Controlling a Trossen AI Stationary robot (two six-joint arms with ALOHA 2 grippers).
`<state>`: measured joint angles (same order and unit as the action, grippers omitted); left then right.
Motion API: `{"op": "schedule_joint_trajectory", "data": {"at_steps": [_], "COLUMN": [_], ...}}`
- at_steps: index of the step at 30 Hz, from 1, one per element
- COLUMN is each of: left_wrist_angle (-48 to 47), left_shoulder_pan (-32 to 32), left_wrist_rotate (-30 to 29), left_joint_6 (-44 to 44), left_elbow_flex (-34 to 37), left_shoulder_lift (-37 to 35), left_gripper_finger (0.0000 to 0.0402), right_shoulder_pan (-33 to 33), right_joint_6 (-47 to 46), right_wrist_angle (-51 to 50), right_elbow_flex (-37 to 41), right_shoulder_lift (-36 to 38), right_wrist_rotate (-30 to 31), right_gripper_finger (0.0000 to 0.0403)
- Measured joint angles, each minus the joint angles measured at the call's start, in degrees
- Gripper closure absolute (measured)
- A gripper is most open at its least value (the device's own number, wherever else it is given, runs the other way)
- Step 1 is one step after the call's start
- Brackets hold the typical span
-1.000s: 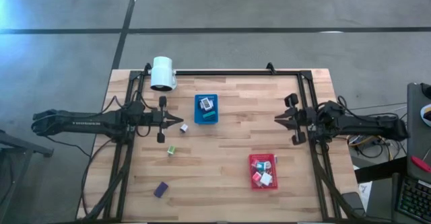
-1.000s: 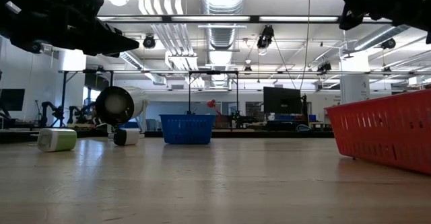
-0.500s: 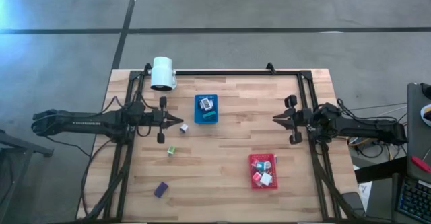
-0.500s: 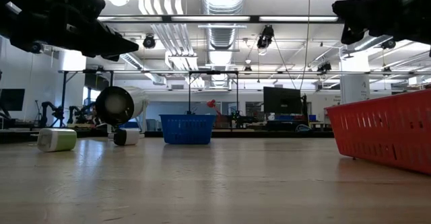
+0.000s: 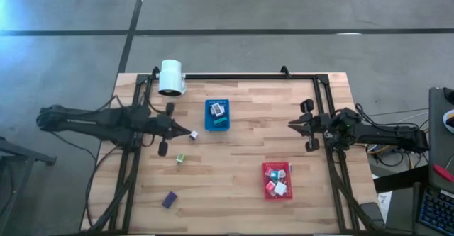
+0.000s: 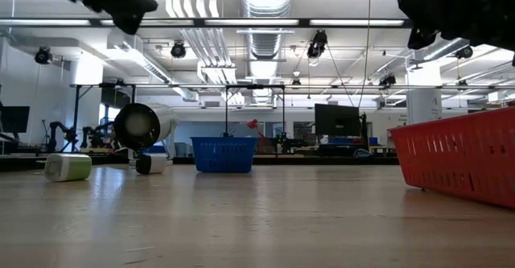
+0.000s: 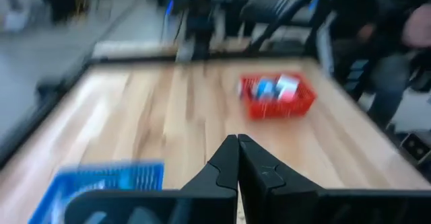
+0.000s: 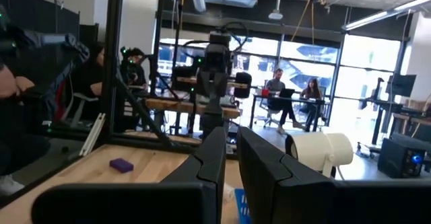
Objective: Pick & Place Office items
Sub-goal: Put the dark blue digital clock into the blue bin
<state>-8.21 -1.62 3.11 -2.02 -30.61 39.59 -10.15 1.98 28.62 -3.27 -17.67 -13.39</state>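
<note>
Office items are lying in several places on the wooden table [image 5: 234,158]: a few small pieces are sitting inside the blue rectangular tray [image 5: 217,115] toward the far middle of the table, and a cluster of white, teal and pink-red pieces is sitting inside the red rectangular tray [image 5: 276,180] nearer the front right. Three more pieces are lying loose on the bare wood: a white block [image 5: 192,134] just beside the blue tray's left front corner, a green block [image 5: 180,159] a little nearer the front, and a purple block [image 5: 169,199] well apart toward the front left. The left gripper [image 5: 181,129] is hanging above the table close to the white block, with its fingers clenched together on nothing, as the left wrist view shows the two dark fingertips [image 7: 237,143] meeting. The right gripper [image 5: 291,124] is hovering over the right side of the table, well away from both trays, with its fingers [image 8: 214,150] nearly closed, a narrow gap between them, and nothing held. A white cylindrical lamp [image 5: 171,77] is resting at the far left corner of the table.
</note>
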Motion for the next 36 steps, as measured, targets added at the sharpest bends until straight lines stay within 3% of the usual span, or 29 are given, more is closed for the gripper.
{"op": "schedule_joint_trajectory", "data": {"at_steps": [5,9,17,28,36], "left_wrist_angle": [-19.49,-29.79,-36.0,-40.37,-40.77], "left_shoulder_pan": [-11.48,-18.97,-22.99,-28.09,-32.19], "left_wrist_rotate": [-18.93,-25.42,-24.59,-5.78,-2.56], "left_joint_6": [9.27,15.43,28.63,52.94,61.74], "left_elbow_flex": [-12.55,-19.64,-25.32,-22.6,-22.6], "left_shoulder_lift": [4.85,9.96,17.36,26.99,36.33], "left_gripper_finger": [0.0399,0.04,0.04,0.0393,0.0357], "right_shoulder_pan": [0.0,0.0,0.0,0.0,-0.02], "right_joint_6": [0.41,1.01,1.01,1.67,2.08], "right_wrist_angle": [0.63,0.83,0.76,0.68,0.67], "right_elbow_flex": [0.0,0.0,-1.75,-1.99,-1.99], "right_shoulder_lift": [0.04,0.04,-0.02,-0.04,-0.04], "right_wrist_rotate": [-0.12,-0.13,-0.13,-0.13,-0.13], "right_gripper_finger": [0.0369,0.0369,0.0369,0.0369,0.0369]}}
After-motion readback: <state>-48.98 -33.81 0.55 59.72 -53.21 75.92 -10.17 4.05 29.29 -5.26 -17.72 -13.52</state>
